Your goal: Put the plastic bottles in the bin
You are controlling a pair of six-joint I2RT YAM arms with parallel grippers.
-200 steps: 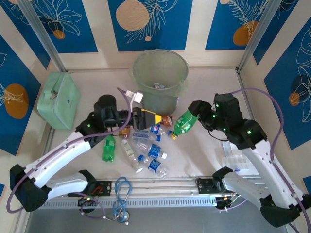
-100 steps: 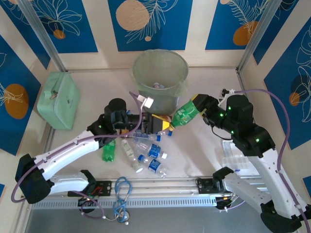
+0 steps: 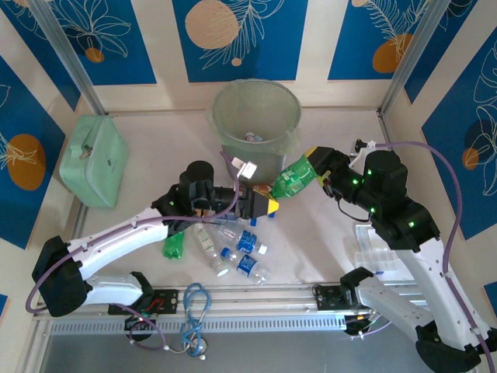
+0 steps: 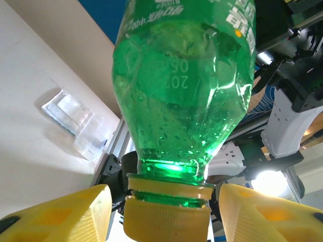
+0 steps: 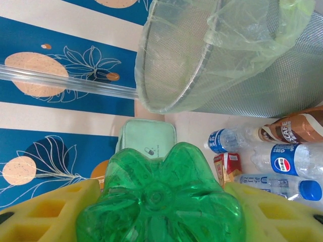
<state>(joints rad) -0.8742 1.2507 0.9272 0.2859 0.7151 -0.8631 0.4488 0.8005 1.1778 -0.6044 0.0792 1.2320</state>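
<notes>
My right gripper (image 3: pixel 314 166) pinches a green bottle (image 3: pixel 292 178) by its base, just beside the bin (image 3: pixel 225 148). A small blue-white item (image 3: pixel 252 137) lies inside the bin. My left gripper (image 3: pixel 262 205) flanks the bottle's cap (image 4: pixel 166 218), jaws not quite touching it.

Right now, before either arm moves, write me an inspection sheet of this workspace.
Surface: pale table, no spills seen.
Job's things: bin upright at the far middle, lined; held green bottle in the air beside it, not over the opening; loose bottles lying mid-table.
Clutter: mint-green case far left; clear tray on the right; blue looped cord at the near rail.
Grippers: right gripper shut on the held green bottle's base; left gripper open, fingers either side of its yellow cap, gaps showing.
Cables: purple cables arch over both arms.
Surroundings: blue-and-cream patterned walls, metal frame posts.
</notes>
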